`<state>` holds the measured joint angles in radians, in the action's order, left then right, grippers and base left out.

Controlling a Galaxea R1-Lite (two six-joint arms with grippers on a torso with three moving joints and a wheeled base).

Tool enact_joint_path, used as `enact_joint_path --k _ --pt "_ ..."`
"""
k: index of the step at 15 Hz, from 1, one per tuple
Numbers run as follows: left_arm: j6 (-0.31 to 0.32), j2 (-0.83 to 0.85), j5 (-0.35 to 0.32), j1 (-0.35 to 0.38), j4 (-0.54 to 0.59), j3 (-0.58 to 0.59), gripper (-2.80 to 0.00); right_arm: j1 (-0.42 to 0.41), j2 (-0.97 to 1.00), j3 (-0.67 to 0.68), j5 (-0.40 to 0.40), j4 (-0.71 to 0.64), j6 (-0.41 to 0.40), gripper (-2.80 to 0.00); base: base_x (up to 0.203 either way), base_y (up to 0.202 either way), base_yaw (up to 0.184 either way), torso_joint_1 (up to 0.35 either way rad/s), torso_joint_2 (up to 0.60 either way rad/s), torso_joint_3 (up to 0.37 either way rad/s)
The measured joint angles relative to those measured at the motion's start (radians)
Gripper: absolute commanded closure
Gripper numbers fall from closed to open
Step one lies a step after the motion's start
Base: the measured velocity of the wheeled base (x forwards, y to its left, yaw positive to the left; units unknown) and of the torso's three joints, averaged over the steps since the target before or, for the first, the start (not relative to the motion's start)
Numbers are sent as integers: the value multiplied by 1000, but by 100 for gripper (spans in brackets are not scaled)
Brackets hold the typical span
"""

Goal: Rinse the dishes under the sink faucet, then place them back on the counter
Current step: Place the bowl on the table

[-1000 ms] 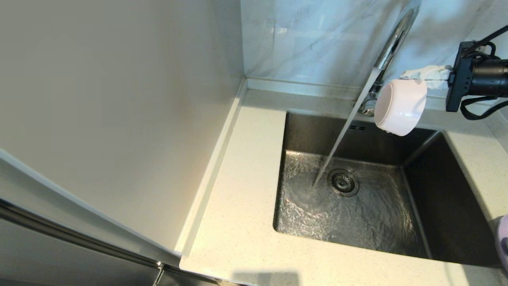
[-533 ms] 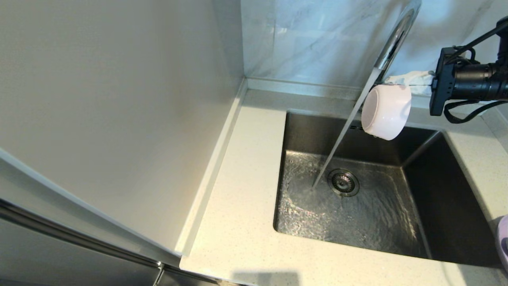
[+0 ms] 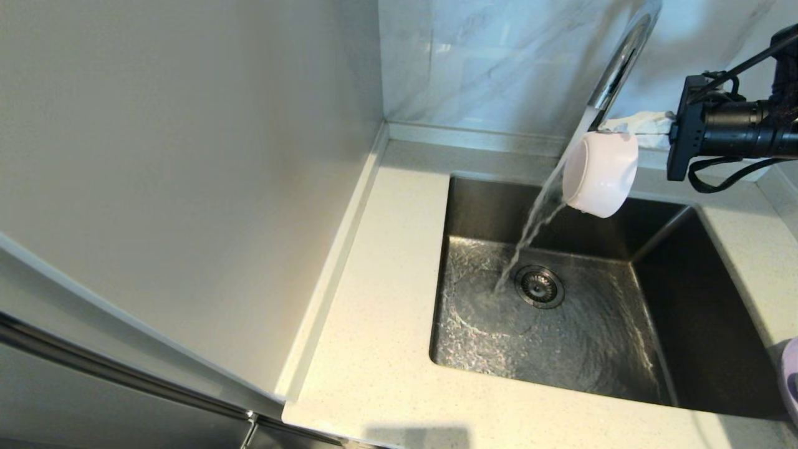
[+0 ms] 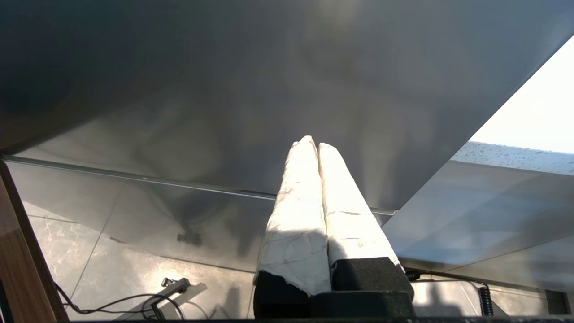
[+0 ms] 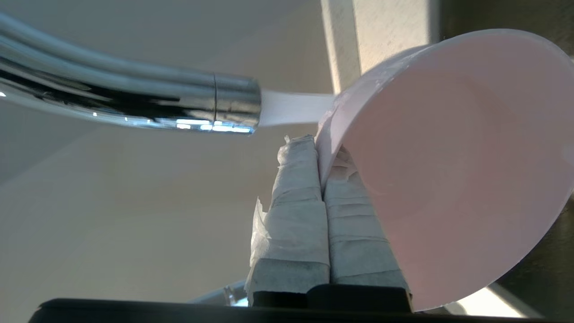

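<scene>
Pink small round bowl (image 3: 600, 174), clamped at its rim by the right gripper (image 5: 320, 148), just meets the water stream; rinsing begins, lavender plate (image 3: 790, 380) waits.

Pale pink bowl (image 3: 600, 174), glossy, almost white in the head view and rosier inside in the right wrist view. Mirror-bright chrome faucet (image 3: 620, 59). Dark grey brushed steel sink (image 3: 704, 305), floor glinting silver with ripples, round drain (image 3: 539, 286) darker with a pale ring. Cream-white counter (image 3: 386, 324), finely speckled. White wall panel (image 3: 492, 62) with faint grey veining. Off-white tape wrapping on the right gripper (image 5: 319, 141) fingers, black body behind; same white wrapping over black on the left gripper (image 4: 315, 144). Sliver of lavender plate (image 3: 790, 374) at the counter's right edge.
</scene>
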<state>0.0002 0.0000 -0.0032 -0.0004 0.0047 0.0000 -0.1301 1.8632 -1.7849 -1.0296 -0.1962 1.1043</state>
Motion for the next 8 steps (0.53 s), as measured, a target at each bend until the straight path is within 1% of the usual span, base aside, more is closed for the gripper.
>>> enact_joint_path --k 2,4,5,6,7,8 --pt "0 0 0 0 0 0 0 -46 -1 6 0 1 -4 0 0 0 0 0 0 0" --pt "0 0 0 0 0 0 0 -113 -8 6 1 3 -22 0 0 0 0 0 0 0" --pt "0 0 0 0 0 0 0 -143 -13 3 1 1 -59 0 0 0 0 0 0 0" --pt "0 0 0 0 0 0 0 -166 -20 0 0 1 -118 0 0 0 0 0 0 0" --pt "0 0 0 0 0 0 0 -183 -26 -4 1 0 -189 0 0 0 0 0 0 0" --pt "0 0 0 0 0 0 0 -197 -33 -8 6 -5 -284 0 0 0 0 0 0 0"
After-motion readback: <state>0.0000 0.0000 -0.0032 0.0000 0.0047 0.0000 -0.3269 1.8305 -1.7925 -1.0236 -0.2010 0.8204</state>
